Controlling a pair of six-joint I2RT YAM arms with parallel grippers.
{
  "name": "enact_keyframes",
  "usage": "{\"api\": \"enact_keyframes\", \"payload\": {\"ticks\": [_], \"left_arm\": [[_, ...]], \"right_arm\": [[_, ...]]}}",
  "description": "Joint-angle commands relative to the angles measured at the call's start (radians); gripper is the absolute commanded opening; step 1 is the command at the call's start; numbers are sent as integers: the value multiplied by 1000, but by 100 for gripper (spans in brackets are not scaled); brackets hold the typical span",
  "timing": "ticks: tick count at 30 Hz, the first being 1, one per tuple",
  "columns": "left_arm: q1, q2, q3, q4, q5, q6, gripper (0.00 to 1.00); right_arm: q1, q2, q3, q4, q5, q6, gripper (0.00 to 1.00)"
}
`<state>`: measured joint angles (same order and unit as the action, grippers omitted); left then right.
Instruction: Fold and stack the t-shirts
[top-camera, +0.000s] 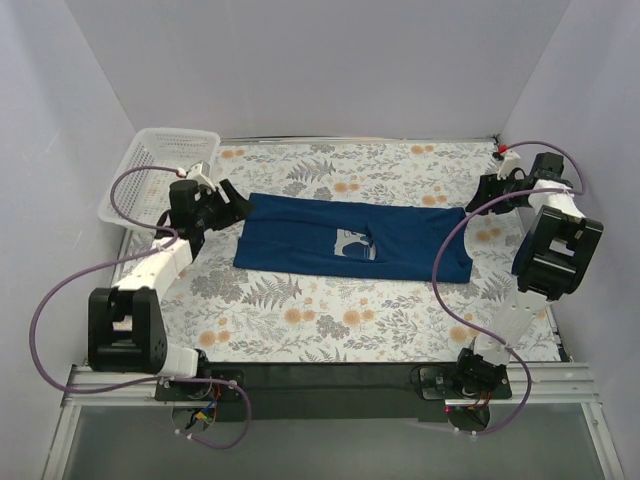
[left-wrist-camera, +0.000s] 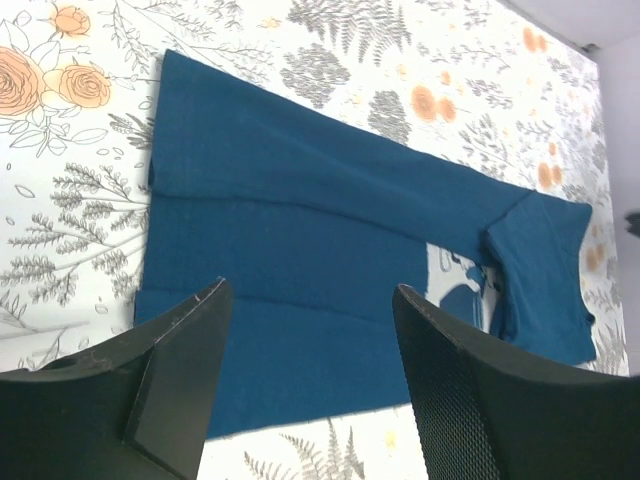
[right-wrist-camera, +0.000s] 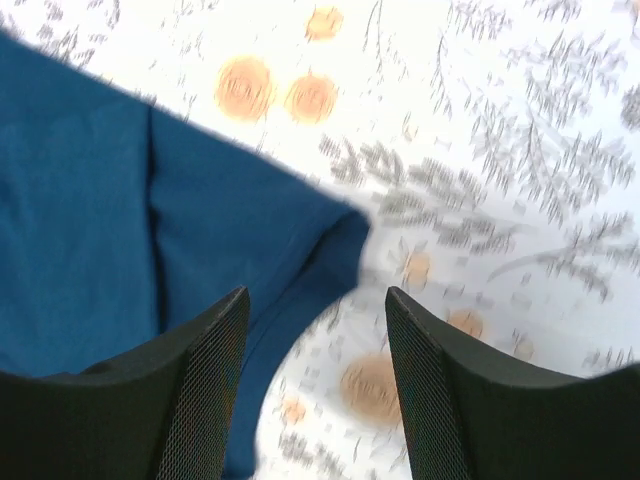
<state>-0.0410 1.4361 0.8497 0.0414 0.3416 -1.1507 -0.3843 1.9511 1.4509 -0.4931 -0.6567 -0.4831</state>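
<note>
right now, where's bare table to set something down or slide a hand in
Widest bare patch: the table strip between the t-shirt and the arm bases. A narrower strip runs between the shirt's far edge and the back wall. Crowded: the left end, by the left gripper and basket; the right end, by the right gripper.
</note>
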Motion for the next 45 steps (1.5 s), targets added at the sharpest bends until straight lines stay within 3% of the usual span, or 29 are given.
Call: {"api": "enact_keyframes", "payload": {"ticks": [1,11,16,19,23,25,33,37,40,41,42,43,45], "left_arm": [[3,-163,-56,-37,30,31,61],[3,-385,-192,-121,45,39,61],[3,-431,-228,-138,43,32,61],[3,-450,-241,-143,40,29,61],[3,-459,-261,-143,36,22,62],[3,-454,-267,-143,31,23,62],[3,-402,-262,-117,19,19,62],[3,-341,-250,-72,20,11,62],[3,-298,-236,15,30,0,62],[3,-257,-226,32,31,-4,62],[3,-226,-186,50,39,-6,62],[3,-195,-186,51,43,-6,62],[1,-100,-105,52,37,3,62]], "right_arm": [[44,75,129,10,35,57,54],[99,233,243,-4,107,75,54],[99,238,221,-10,115,67,45],[99,233,207,-12,108,67,33],[99,244,244,-13,89,74,6],[101,255,273,-18,75,81,1],[154,397,541,-35,115,100,1],[202,543,811,-24,259,147,1],[225,595,911,69,356,175,3],[231,592,905,102,377,176,10],[242,577,884,146,411,169,28],[246,565,873,146,417,160,28],[249,528,843,185,427,135,41]]}}
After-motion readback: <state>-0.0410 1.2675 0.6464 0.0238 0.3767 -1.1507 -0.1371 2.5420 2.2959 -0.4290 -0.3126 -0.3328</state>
